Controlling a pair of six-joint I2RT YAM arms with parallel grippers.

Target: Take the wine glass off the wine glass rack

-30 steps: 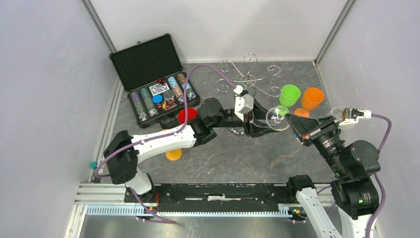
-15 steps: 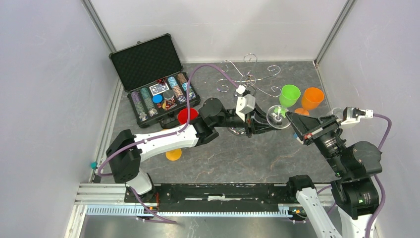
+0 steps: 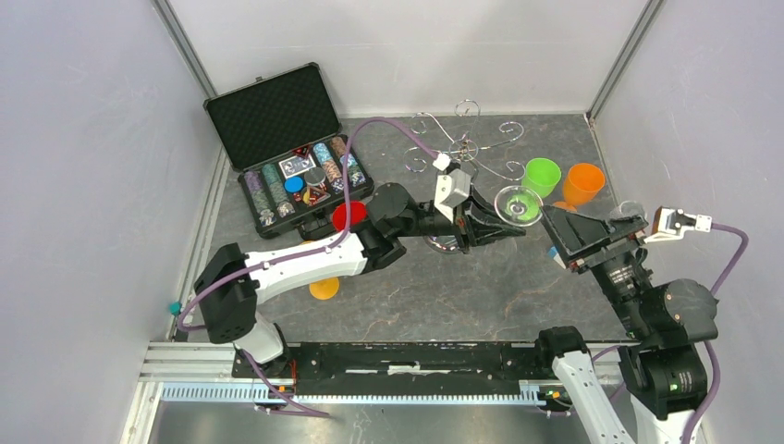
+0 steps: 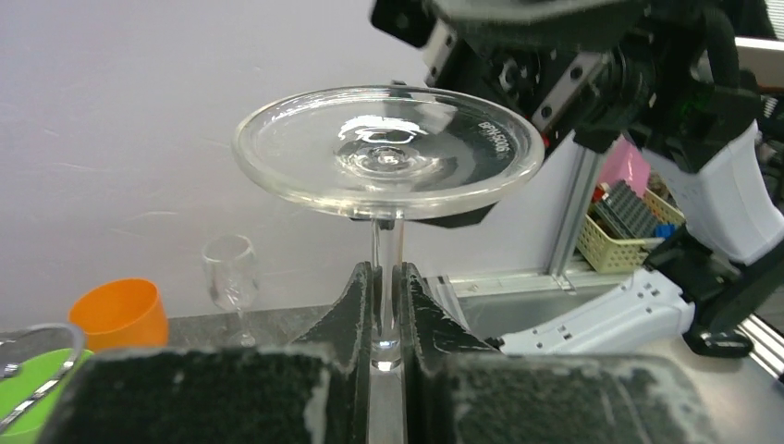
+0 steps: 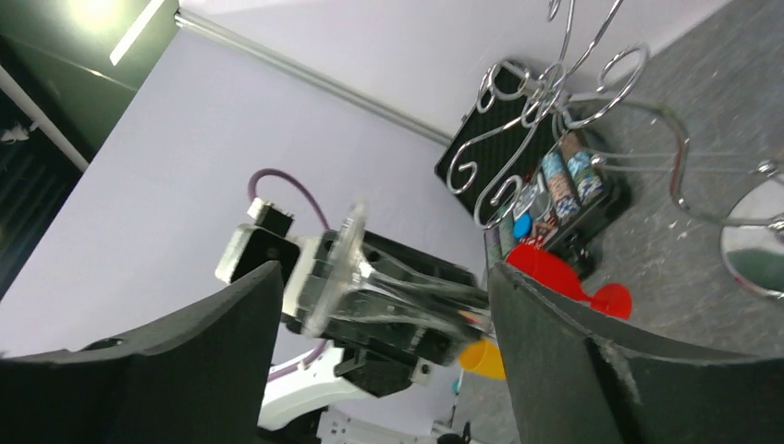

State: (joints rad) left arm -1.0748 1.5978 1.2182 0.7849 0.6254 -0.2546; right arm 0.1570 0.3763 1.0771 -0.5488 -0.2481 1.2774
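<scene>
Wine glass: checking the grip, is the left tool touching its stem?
Touching. Left wrist view: the left tool clamps the wine glass, jaws pressed against both sides of the stem.

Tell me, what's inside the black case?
Rows of poker chips, cards and a blue disc lie in the open case. A purple cable crosses its right corner, and whatever lies under the chips is hidden.
</scene>
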